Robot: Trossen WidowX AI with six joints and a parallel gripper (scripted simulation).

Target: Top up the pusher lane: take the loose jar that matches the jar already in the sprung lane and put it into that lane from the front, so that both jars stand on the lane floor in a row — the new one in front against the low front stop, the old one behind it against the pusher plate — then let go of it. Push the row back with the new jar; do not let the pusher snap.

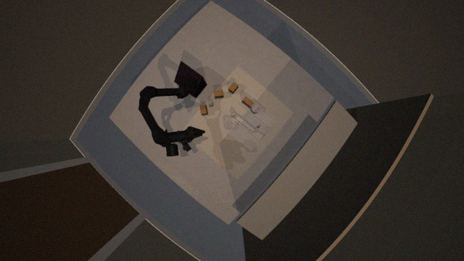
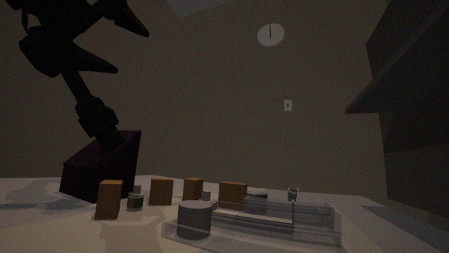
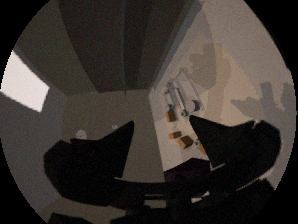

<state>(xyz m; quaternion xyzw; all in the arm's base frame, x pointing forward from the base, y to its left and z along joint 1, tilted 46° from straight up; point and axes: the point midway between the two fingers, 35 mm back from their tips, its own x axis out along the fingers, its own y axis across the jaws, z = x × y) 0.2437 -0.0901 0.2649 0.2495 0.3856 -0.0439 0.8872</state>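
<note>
My gripper (image 1: 204, 132) (image 2: 132, 52) (image 3: 162, 120) is wide open and empty, high above the table and short of the jars. A small loose jar (image 1: 210, 103) (image 2: 135, 202) with a green body and grey cap stands upright among the orange blocks. The clear rack (image 1: 268, 130) (image 2: 337, 225) lies beyond it. A small jar (image 1: 233, 114) (image 2: 206, 196) (image 3: 184, 113) stands at the front part of its middle, sprung lane; in the exterior view only its grey cap shows, the rest hidden by a wide grey jar (image 2: 194, 220) (image 1: 228, 122). The pusher plate's contact with the small jar is unclear.
Upright orange blocks (image 1: 203, 110) (image 1: 218, 94) (image 1: 233, 87) (image 2: 109, 200) (image 2: 161, 192) flank the loose jar. Another orange block (image 1: 247, 101) (image 2: 232, 196) stands by a second wide jar (image 1: 254, 109) (image 2: 257, 203) at the rack's far side. A shelf (image 2: 403, 81) overhangs at the right.
</note>
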